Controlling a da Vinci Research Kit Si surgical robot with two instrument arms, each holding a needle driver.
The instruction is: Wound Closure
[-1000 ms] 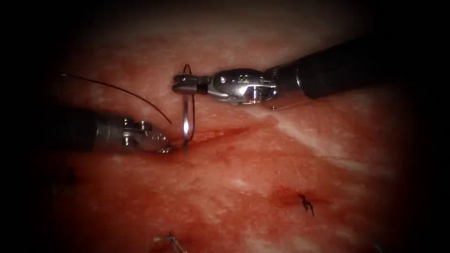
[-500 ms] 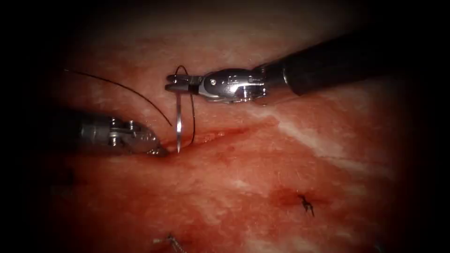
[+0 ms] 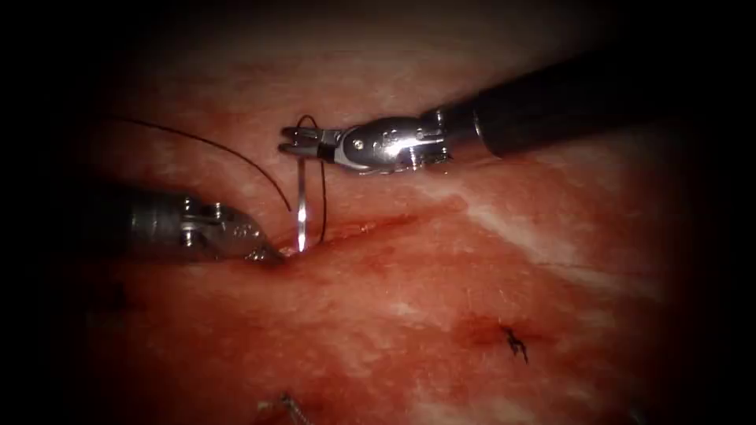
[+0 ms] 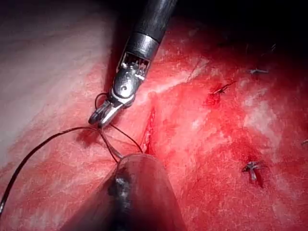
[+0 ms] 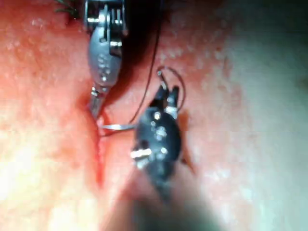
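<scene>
Two end effectors work at the cut [image 3: 370, 227]. My left end effector [image 3: 272, 255] presses closed on the tissue [image 3: 441, 315] at its left end. The needle [image 3: 302, 206] still points down, tip at the cut; my right end effector [image 3: 290, 142] clamps its upper end, thread [image 3: 213, 145] trailing left. Old knots [image 3: 513, 340] lie well clear.

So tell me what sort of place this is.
Probably a surgical training bench: two tools work over cut tissue. The right tool holds a curved needle with thread; the left tool grips the tissue by the cut.
</scene>
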